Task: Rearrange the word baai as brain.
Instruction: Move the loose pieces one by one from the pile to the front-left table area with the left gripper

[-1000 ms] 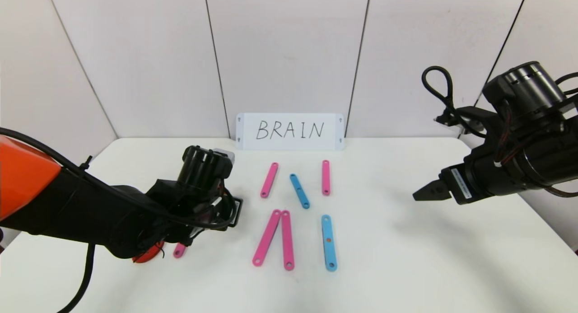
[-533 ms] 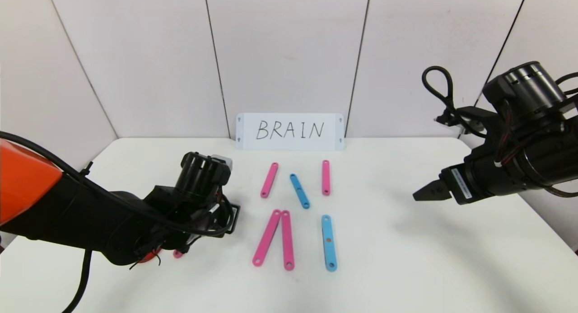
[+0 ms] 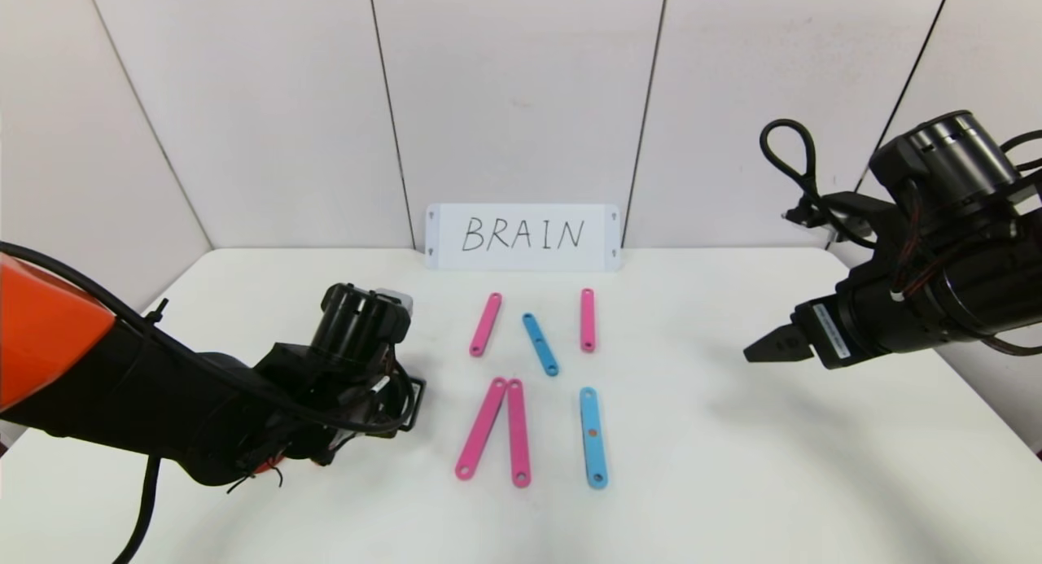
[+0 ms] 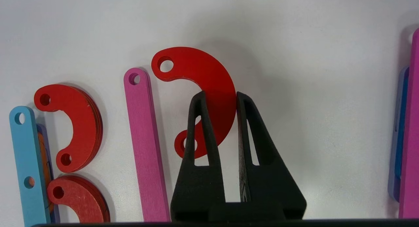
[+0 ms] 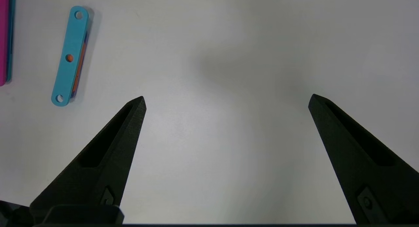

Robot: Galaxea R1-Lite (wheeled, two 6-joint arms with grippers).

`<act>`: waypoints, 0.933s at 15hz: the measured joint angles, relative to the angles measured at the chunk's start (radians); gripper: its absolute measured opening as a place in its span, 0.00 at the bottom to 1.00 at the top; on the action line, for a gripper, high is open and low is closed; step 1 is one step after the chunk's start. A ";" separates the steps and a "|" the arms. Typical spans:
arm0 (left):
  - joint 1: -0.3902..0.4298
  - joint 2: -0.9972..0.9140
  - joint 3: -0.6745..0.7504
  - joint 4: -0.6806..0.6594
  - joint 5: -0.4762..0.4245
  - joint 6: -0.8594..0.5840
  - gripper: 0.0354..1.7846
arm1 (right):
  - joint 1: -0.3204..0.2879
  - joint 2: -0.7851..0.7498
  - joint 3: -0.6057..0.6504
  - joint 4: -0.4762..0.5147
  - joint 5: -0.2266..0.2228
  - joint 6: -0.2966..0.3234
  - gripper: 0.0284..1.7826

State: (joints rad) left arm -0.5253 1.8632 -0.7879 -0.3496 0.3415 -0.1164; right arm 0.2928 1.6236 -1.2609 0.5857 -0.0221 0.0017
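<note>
Pink and blue strips lie in two rows on the white tabletop point(image 3: 733, 466) in the head view, below the handwritten BRAIN card point(image 3: 523, 237): a leaning pink strip point(image 3: 485, 325), a short blue strip point(image 3: 540, 344) and an upright pink strip point(image 3: 587, 320) behind, a pink pair meeting at the top point(image 3: 498, 430) and a long blue strip point(image 3: 593, 438) in front. Over the last second the left arm has drawn back toward the robot and lowered, so the small pink end that showed beside it is now hidden under the wrist. The right tool point(image 3: 765, 348) hangs parked well to the right, unmoved.

From the left wrist, the left tool point(image 4: 218, 96) is pinching a red C-shaped curve point(image 4: 209, 76) across its thick middle, just beside a purple-pink strip point(image 4: 144, 145). Two more red curves point(image 4: 78, 122) sit by a blue strip point(image 4: 26, 168), forming the B. Judging by this, the curve is being carried to build the R's bowl against that strip.

From the right wrist, the right tool's fingers point(image 5: 131, 122) are spread wide over bare tabletop, holding nothing.
</note>
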 joint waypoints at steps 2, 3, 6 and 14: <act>0.001 0.001 0.006 0.000 0.000 -0.001 0.08 | 0.000 -0.001 0.000 0.000 0.000 0.000 0.98; 0.001 0.001 0.010 0.000 0.000 -0.002 0.08 | 0.000 -0.002 0.000 0.000 0.001 0.000 0.98; 0.004 0.003 0.015 -0.001 0.000 -0.002 0.08 | 0.000 -0.003 0.001 0.000 0.001 0.000 0.98; 0.016 0.015 0.019 0.000 0.012 0.006 0.08 | 0.007 -0.003 0.005 -0.001 0.001 -0.002 0.98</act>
State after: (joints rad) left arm -0.5094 1.8785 -0.7691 -0.3496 0.3534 -0.1104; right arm 0.3000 1.6202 -1.2560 0.5849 -0.0215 0.0000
